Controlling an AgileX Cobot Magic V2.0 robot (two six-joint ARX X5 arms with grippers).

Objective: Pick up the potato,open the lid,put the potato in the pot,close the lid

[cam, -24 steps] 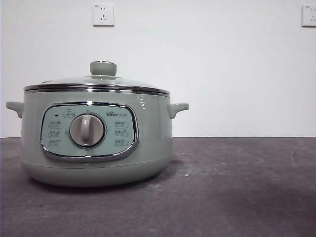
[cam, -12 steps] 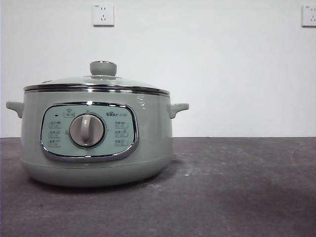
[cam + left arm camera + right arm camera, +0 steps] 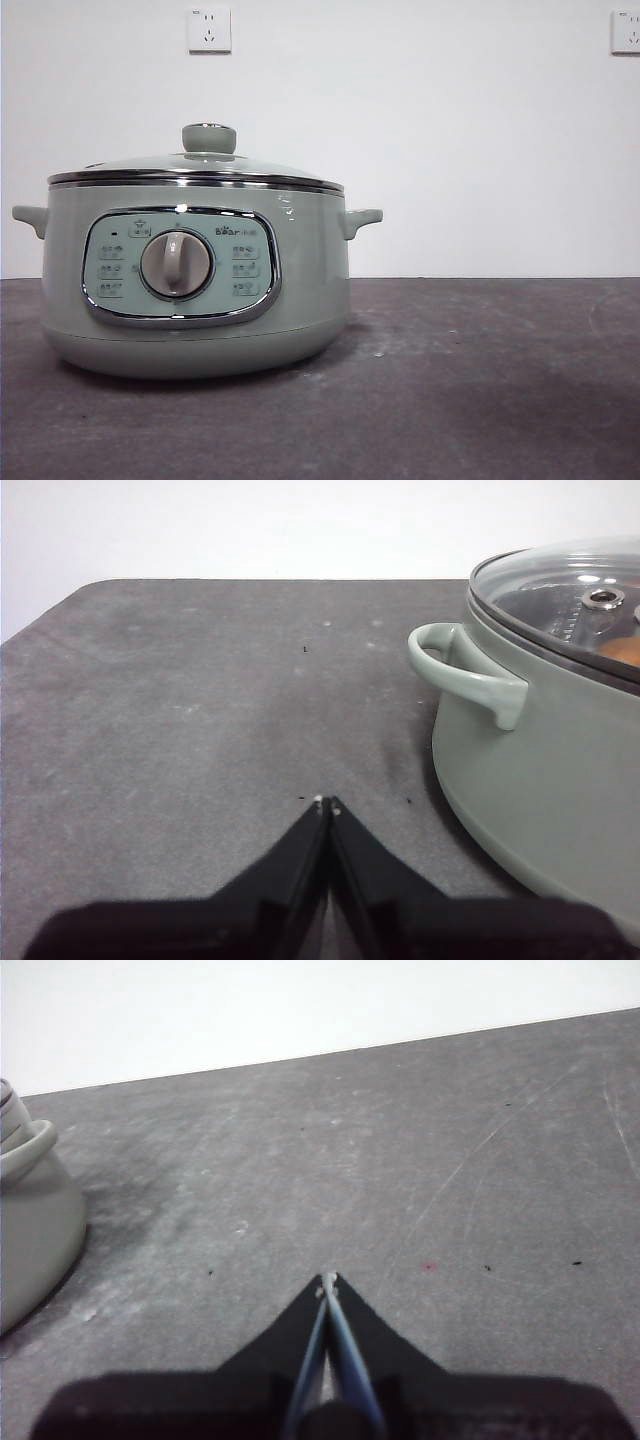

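The sage-green pot (image 3: 195, 270) stands on the dark table at the left of the front view, its glass lid (image 3: 200, 165) resting shut on it with the green knob on top. In the left wrist view the pot (image 3: 540, 770) is beside my left gripper (image 3: 326, 802), and an orange-brown patch of the potato (image 3: 622, 652) shows through the lid (image 3: 570, 590), inside the pot. My left gripper is shut and empty above the table. My right gripper (image 3: 328, 1280) is shut and empty, with the pot's side and handle (image 3: 25, 1210) off to one side. Neither gripper shows in the front view.
The dark grey tabletop (image 3: 480, 380) stretches to the right of the pot. A white wall stands behind with two wall sockets (image 3: 209, 29). The table's far edge and rounded corner (image 3: 90, 585) show in the left wrist view.
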